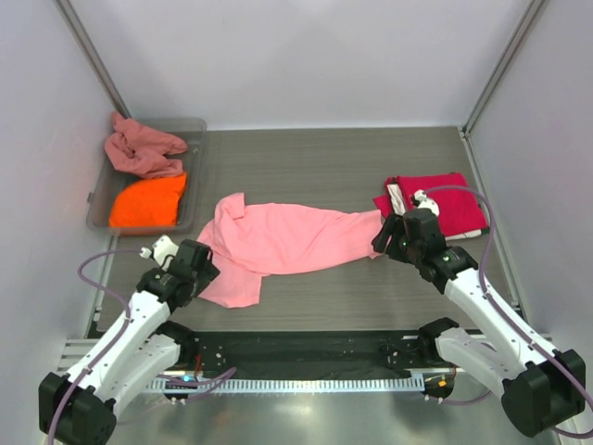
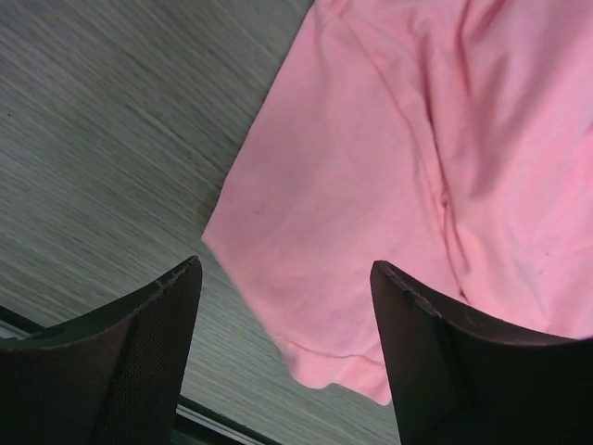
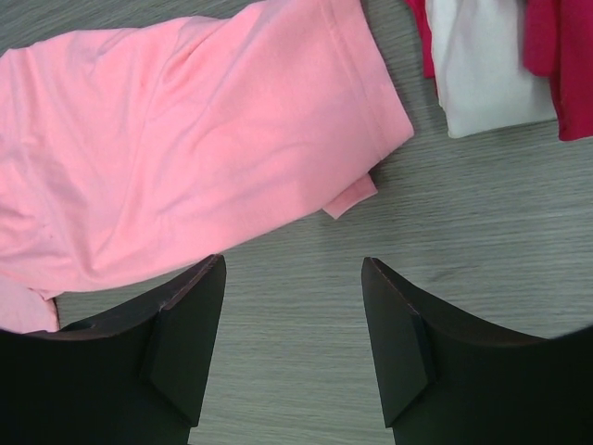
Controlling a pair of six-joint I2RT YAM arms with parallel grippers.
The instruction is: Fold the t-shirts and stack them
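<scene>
From the top external view, I see the light pink t-shirt [image 1: 287, 239] spread unfolded across the middle of the table [image 1: 324, 158], one sleeve reaching toward the left arm and its hem end toward the right. My left gripper [image 1: 206, 260] sits low over the shirt's near-left corner; the right gripper [image 1: 384, 236] is at the shirt's right end. Their fingertips are too dark and small here for me to judge the gap. At the right lies a folded crimson red t-shirt [image 1: 445, 204] with a white t-shirt [image 1: 397, 197] showing at its left edge; the right arm's wrist covers part of that pile. At far left the grey tray [image 1: 195, 130] holds an orange t-shirt [image 1: 148, 202] and a crumpled dusty rose t-shirt [image 1: 141, 148] that spills over the rim.

Through the left wrist camera, the left gripper [image 2: 285, 269] has its fingers spread wide, holding nothing, with a corner of the light pink t-shirt [image 2: 389, 167] lying flat between and beyond them. The rest of the shirt runs out of frame.

Through the right wrist camera, the right gripper [image 3: 292, 262] is also spread apart and empty above bare table [image 3: 463, 232]. The light pink t-shirt [image 3: 185, 139] lies just beyond the fingers. The white t-shirt [image 3: 482, 74] and crimson red t-shirt [image 3: 565, 56] are cut off at the top right.
</scene>
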